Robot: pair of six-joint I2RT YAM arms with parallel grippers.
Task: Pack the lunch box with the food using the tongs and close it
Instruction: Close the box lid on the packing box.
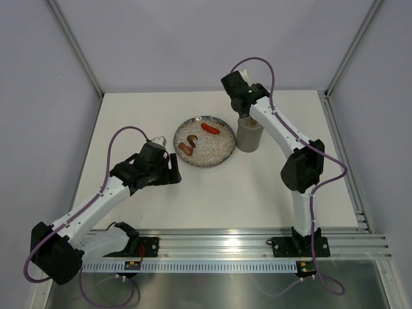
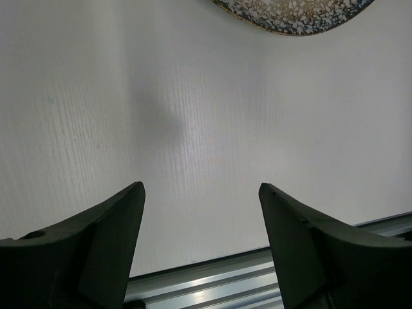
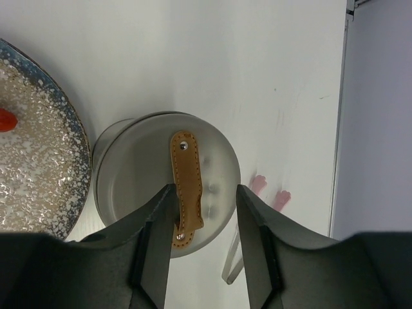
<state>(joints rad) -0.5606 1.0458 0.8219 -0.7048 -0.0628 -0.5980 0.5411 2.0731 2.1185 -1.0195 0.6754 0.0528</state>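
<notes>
1. The white table [image 1: 212, 193] carries all the items. Both arms are bolted at its near edge.
2. The left arm [image 1: 96, 203] reaches forward and inward. The right arm [image 1: 283, 132] reaches to the far side and bends inward over the lunch box.
3. The glittery plate [image 1: 215, 156] sits at mid-table, just left of the lunch box and very close to it.
4. The lunch box [image 1: 248, 138] stands upright, right of the plate. Its grey lid [image 3: 138, 174] is seated on the mouth.
5. The left gripper [image 2: 201, 190] is open, with nothing between its fingers. It hangs above bare table, near the plate's near-left rim.
6. The right gripper [image 3: 205, 193] is directly above the lid. Its jaws are parted, one on each side of the lid strap, and grip nothing. Contact with the lid cannot be determined.
7. The tongs [image 3: 259, 185] lie flat on the table, just beside the lunch box on the side away from the plate. They show only in the right wrist view, partly hidden by a finger.
8. The brown strap [image 3: 185, 187] arches up from the lid, closer to one finger than the other.
9. The food rests on the plate: one red piece [image 1: 210, 129] toward the far rim and two brown pieces [image 1: 188, 145] at the left.
</notes>
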